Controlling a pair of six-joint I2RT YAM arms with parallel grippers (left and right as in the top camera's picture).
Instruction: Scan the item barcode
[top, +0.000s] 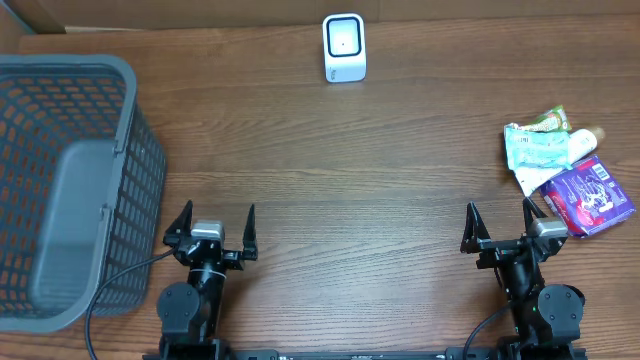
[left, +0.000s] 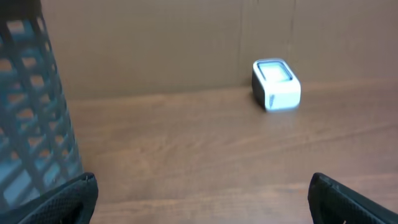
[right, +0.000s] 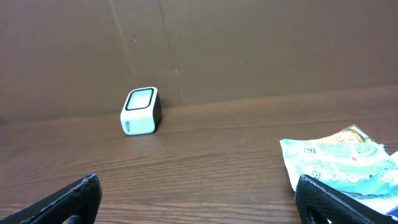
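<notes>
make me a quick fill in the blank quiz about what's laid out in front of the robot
1. The mesh basket sits on the ____ arm's side.
2. The scanner at the back is ____ in colour.
3. The packet closest to the right gripper is ____ in colour.
4. The left gripper and the right gripper both have their fingers ____, holding nothing.

Missing words: left; white; purple; open

Nothing is legible. The scanner (right: 142, 111) carries a small dark mark low on its front, and the green-and-white packet (right: 336, 157) and purple packet (top: 588, 200) carry print too small to read.
</notes>
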